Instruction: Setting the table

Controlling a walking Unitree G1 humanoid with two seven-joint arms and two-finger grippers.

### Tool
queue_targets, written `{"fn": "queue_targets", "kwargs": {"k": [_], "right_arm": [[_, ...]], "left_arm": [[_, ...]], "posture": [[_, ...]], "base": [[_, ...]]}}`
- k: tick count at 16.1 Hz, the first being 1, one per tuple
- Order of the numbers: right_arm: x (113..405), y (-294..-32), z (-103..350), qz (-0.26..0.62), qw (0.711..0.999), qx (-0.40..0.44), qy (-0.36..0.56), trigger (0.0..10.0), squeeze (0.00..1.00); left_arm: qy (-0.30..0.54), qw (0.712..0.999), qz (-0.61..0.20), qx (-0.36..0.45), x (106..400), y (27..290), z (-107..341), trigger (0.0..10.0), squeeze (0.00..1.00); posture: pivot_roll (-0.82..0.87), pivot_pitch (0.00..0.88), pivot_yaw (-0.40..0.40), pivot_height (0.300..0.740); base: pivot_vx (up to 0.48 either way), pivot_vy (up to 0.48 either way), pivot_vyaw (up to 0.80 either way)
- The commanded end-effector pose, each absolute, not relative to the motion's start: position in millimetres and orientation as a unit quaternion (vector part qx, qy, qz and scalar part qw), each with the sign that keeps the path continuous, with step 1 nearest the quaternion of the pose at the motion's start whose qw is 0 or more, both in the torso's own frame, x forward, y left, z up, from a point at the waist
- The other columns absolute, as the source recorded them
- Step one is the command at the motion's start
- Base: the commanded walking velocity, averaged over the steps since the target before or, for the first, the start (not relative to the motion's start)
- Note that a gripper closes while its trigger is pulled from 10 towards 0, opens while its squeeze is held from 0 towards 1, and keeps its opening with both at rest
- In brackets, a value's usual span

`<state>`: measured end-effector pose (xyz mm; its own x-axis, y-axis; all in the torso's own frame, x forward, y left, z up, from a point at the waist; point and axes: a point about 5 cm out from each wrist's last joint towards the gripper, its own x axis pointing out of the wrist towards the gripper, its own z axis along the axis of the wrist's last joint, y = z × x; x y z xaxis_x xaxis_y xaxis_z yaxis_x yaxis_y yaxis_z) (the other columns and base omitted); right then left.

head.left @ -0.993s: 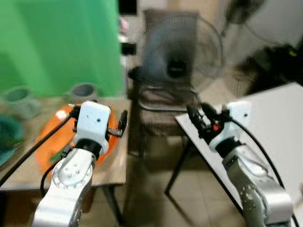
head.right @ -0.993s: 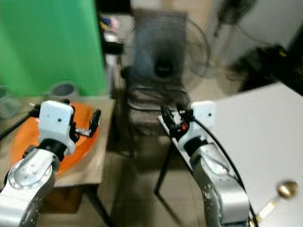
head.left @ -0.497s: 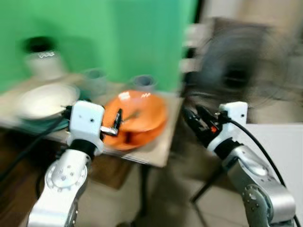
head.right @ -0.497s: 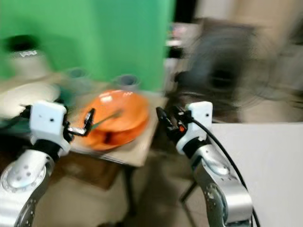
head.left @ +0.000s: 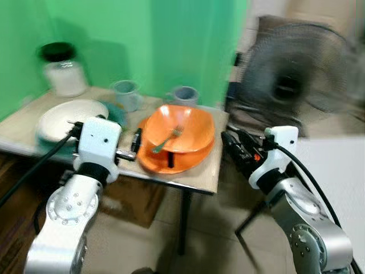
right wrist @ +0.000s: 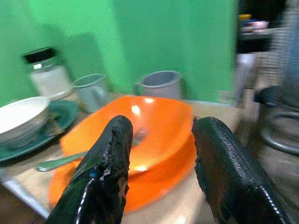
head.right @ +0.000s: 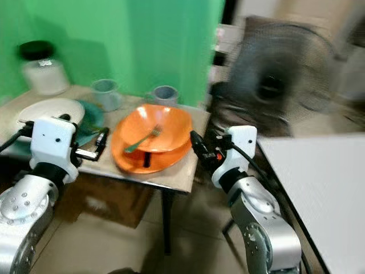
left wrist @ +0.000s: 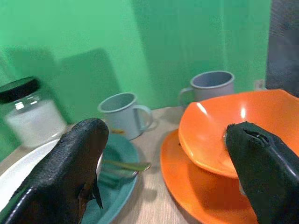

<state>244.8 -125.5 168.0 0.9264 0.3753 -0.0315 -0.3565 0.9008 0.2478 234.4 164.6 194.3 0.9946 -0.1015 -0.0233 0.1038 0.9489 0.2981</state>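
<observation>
1. Orange bowl (head.left: 181,128) sits nested on an orange plate (head.left: 171,161), centre of the frame, near the right end of the wooden counter (head.left: 202,180). A green-handled fork (head.left: 166,138) lies inside the bowl, tines toward its middle, handle sticking out over the near rim.
2. Bowl is glossy and shallow with a squarish flared rim. I judge it light and easy to lift by the rim, but the loose fork could slide out if it tips.
3. Left of the orange set: a teal plate (head.right: 91,120) with a white bowl (head.right: 48,108) on it, plus cutlery on the teal plate in my left wrist view.
4. Behind, against the green wall: two grey mugs (head.left: 126,93) (head.left: 183,95) and a black-lidded jar (head.left: 61,71), upper left. Looks like a staging stack, all crowded together.
5. My left gripper (head.left: 128,151) is low at the counter's near edge, just left of the orange plate, fingers (left wrist: 77,158) spread wide, nothing between them.
6. My right gripper (head.left: 236,149) is off the counter's right end, fingers (right wrist: 107,158) apart and empty, pointed at the orange bowl.
7. Judgement: both arms are lined up to pick the orange set, grasp not yet made.
8. Fan (head.left: 291,77) and white table (head.right: 319,182) on the right, blurred.
</observation>
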Motion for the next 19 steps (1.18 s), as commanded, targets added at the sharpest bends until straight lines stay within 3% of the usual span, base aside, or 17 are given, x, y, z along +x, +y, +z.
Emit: {"fn": "queue_targets", "kwargs": {"k": [1,5,7,14,15,16,19], "right_arm": [[244.2,-132.3,167.3,0.17,0.977,0.117,0.043,10.0,0.0],[244.6,-133.7,167.8,0.163,0.979,0.115,0.042,10.0,0.0],[244.9,-136.2,169.2,0.153,0.981,0.116,0.04,10.0,0.0],[244.6,-132.1,168.9,0.176,0.976,0.112,0.055,10.0,0.0],[245.8,-131.3,169.6,0.182,0.975,0.112,0.056,10.0,0.0],[247.1,-130.3,170.2,0.189,0.974,0.109,0.058,10.0,0.0],[253.3,-128.8,172.3,0.229,0.967,0.082,0.078,10.0,0.0]], "left_arm": [[0.002,0.987,-0.075,0.143,236.9,157.6,194.9,10.0,0.0],[0.005,0.988,-0.083,0.131,242.5,156.1,194.7,10.0,0.0],[-0.002,0.99,-0.071,0.118,258.7,160.6,198.6,10.0,0.0],[0.028,0.991,-0.072,0.112,268.0,163.5,193.7,10.0,0.0],[0.041,0.991,-0.079,0.105,273.8,164.7,192.8,10.0,0.16],[0.054,0.99,-0.089,0.099,279.2,165.4,192.0,10.0,1.0],[0.099,0.986,-0.073,0.114,320.0,172.1,199.3,10.0,1.0]], "posture": [[0.0,0.034,-0.017,0.74],[-0.01,0.035,-0.017,0.74],[-0.02,0.032,-0.015,0.74],[-0.02,0.032,-0.033,0.74],[-0.02,0.032,-0.033,0.74],[-0.02,0.027,-0.035,0.74],[-0.03,0.021,-0.046,0.74]], "base": [[0.0,0.416,-0.8],[0.0,0.412,-0.8],[0.0,-0.24,0.0],[0.0,0.0,0.0],[0.0,0.0,0.0],[0.0,0.0,0.0],[0.0,0.0,0.0]]}}
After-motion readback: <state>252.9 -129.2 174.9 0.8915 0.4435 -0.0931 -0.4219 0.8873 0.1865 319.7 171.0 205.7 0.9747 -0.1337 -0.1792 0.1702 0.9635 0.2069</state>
